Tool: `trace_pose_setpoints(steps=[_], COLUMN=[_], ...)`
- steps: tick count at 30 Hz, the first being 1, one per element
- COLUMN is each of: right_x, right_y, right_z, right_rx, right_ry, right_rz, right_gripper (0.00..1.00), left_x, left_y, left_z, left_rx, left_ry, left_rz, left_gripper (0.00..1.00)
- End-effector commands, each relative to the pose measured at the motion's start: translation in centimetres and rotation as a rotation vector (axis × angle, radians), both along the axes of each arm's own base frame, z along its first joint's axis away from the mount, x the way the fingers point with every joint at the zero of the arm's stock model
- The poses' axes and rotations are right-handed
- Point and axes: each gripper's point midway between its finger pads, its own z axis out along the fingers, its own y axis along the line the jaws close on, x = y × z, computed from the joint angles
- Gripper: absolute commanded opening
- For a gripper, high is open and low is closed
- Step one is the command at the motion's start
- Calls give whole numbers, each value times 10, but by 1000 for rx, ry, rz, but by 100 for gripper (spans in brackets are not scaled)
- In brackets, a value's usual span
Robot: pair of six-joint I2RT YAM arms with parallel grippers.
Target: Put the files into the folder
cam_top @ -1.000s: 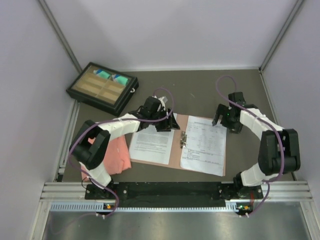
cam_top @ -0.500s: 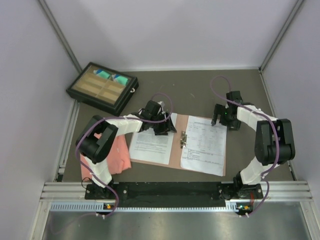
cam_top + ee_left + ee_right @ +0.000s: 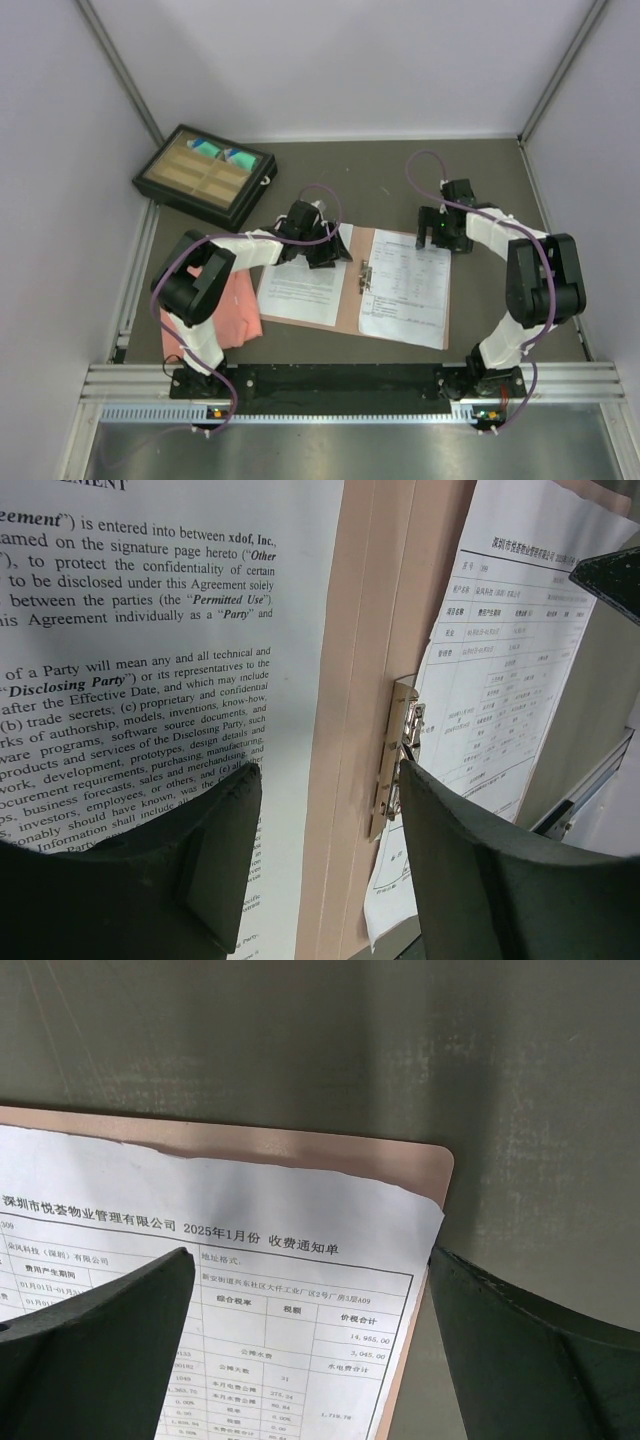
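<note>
Files both lying on the open folder [image 3: 349,305] mid-surface [image 3: 400,190]: text sheet [image 3: 303,290] on its 9 o'clock half, table sheet [image 3: 405,290] on the 3 o'clock half, overhanging at 6 o'clock. Left pincer [image 3: 323,252] spread, low over the text sheet's 12 o'clock edge; right pincer [image 3: 431,234] spread, straddling the table sheet's 1 o'clock corner. Likely trouble: dragging or creasing a loose sheet, or folding the cover shut with paper poking out.
</note>
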Motion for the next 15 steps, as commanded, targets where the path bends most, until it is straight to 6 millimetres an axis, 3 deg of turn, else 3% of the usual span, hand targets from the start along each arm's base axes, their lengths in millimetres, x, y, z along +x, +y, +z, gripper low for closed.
trace_pose_setpoints(steps=[1, 5, 8, 15], right_x=[26, 25, 22, 14], right_y=[18, -6, -13, 1], right_z=[32, 37, 37, 31], right_rx=[32, -81, -104, -23], right_ry=[-118, -116, -107, -86], right_rz=[47, -31, -48, -24], right_gripper=[99, 99, 99, 99], left_x=[-2, -2, -2, -4], left_y=[7, 5, 2, 0], left_z=[-16, -6, 1, 17], left_rx=[40, 19, 5, -25], left_ry=[9, -11, -24, -48], left_rz=[9, -4, -15, -28], left_gripper=[63, 63, 63, 63])
